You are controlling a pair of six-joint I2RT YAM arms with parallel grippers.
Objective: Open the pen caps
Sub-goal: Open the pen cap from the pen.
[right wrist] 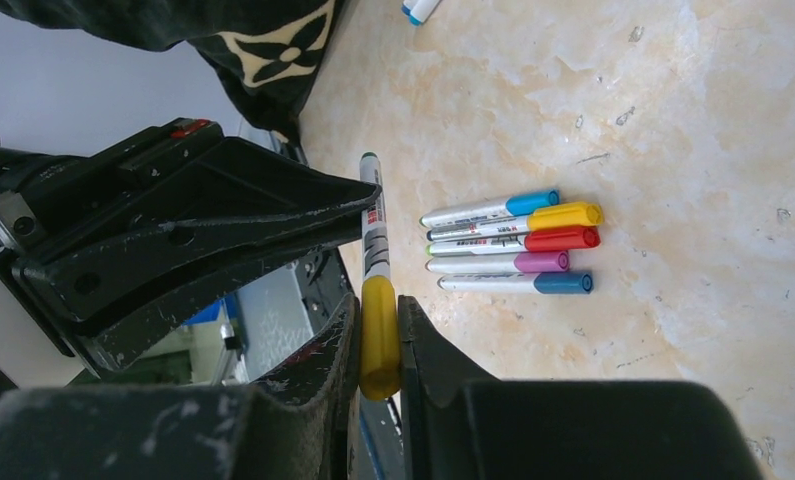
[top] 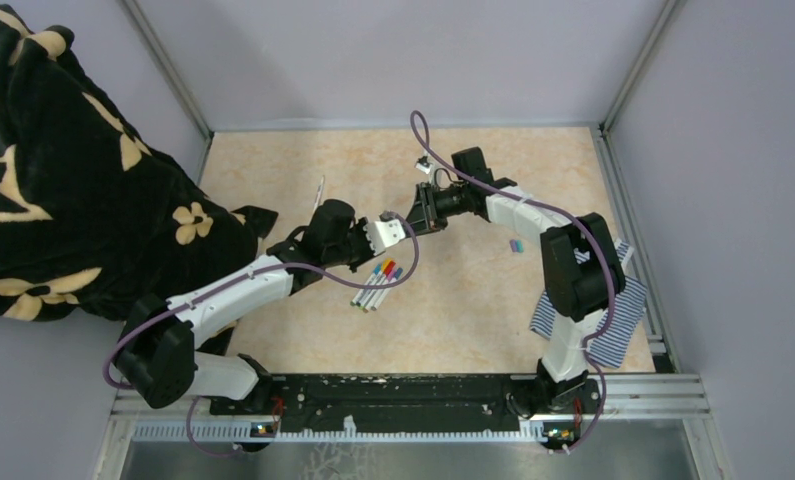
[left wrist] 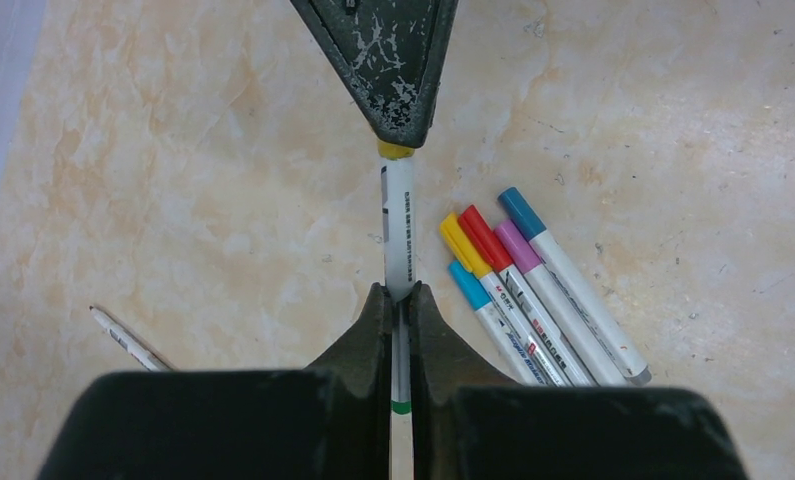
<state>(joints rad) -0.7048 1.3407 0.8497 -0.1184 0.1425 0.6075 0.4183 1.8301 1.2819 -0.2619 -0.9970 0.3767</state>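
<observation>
A white-barrelled pen [left wrist: 398,240] hangs in the air above the table, and my left gripper [left wrist: 400,292] is shut on its barrel. The pen's yellow cap [right wrist: 379,335] sits on its end, and my right gripper [right wrist: 379,305] is shut on that cap from the opposite side. In the top view the left gripper [top: 391,228] and right gripper [top: 413,222] meet tip to tip over the table's middle. Several capped pens [left wrist: 533,290] lie side by side on the table just below, with yellow, red, purple and blue caps [right wrist: 558,240].
A black flowered blanket [top: 63,180] covers the left side. A blue-and-white striped cloth [top: 593,310] lies by the right arm's base. Small loose caps [top: 516,244] sit right of centre. A thin white stick [top: 319,190] lies towards the back left.
</observation>
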